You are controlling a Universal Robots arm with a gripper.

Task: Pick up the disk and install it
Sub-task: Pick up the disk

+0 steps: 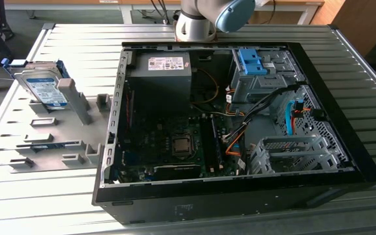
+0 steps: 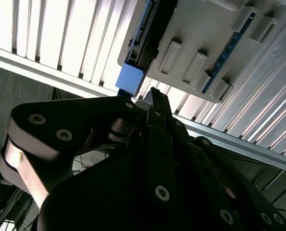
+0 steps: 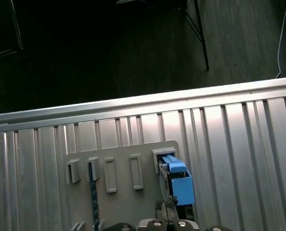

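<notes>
The disk [image 1: 41, 88] is a flat silver drive with a white-and-blue label, edged by a bright blue plastic frame. It stands on edge, leaning, in an end slot of a grey fixture plate [image 1: 67, 147] on the slatted metal table [image 1: 37, 205], at the exterior view's left. It sits outside the computer case [image 1: 361, 161]. Another slot of the plate holds a thin blue-edged board [image 1: 49, 145].

The black case lies open. Inside are a grey power supply [image 1: 162, 73] with a white sticker, the motherboard [image 1: 168, 147], a bare blue bracket [image 1: 252, 61], a silver drive cage [image 1: 293, 152] and loose cables.

In the second wrist view the gripper [image 2: 155, 96] hangs close by the disk's blue corner. Whether it is apart or together, or touching the disk, I cannot tell.
</notes>
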